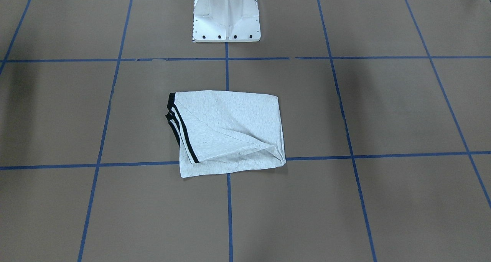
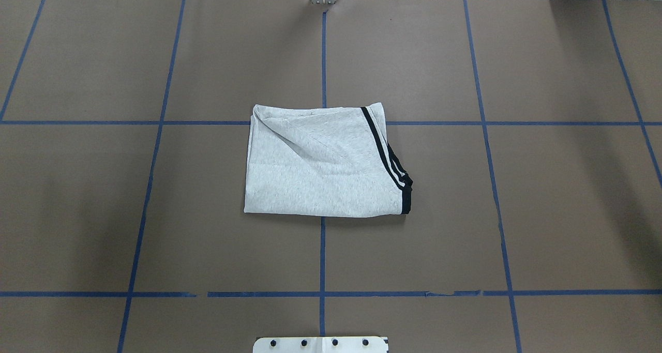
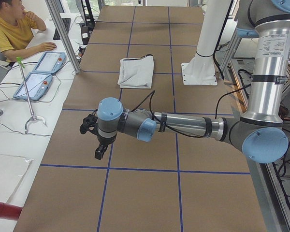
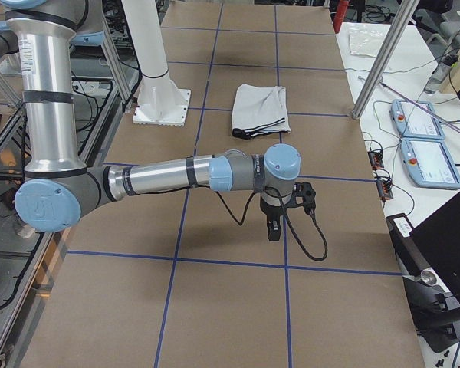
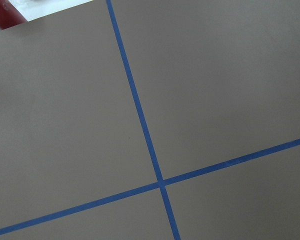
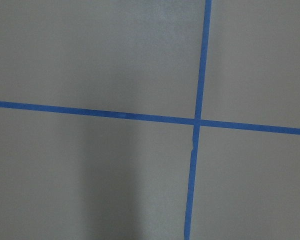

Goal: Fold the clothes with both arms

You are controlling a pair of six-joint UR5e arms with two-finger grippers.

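Observation:
The light grey T-shirt [image 2: 323, 164] lies folded into a rough rectangle at the table's middle, black-striped sleeve trim along one side; its print is hidden. It also shows in the front-facing view [image 1: 230, 133], the left side view [image 3: 137, 72] and the right side view [image 4: 261, 110]. My left gripper [image 3: 100, 153] hangs above bare table far from the shirt, seen only in the left side view. My right gripper [image 4: 273, 230] hangs above bare table at the other end, seen only in the right side view. I cannot tell whether either is open or shut. Neither touches the shirt.
The white pedestal base [image 1: 226, 14] stands behind the shirt. Blue tape lines [image 2: 322, 255] grid the brown table. A person [image 3: 12, 29] sits at a side bench with two teach pendants [image 3: 36, 84]. A metal post [image 4: 383, 65] stands at the table's edge.

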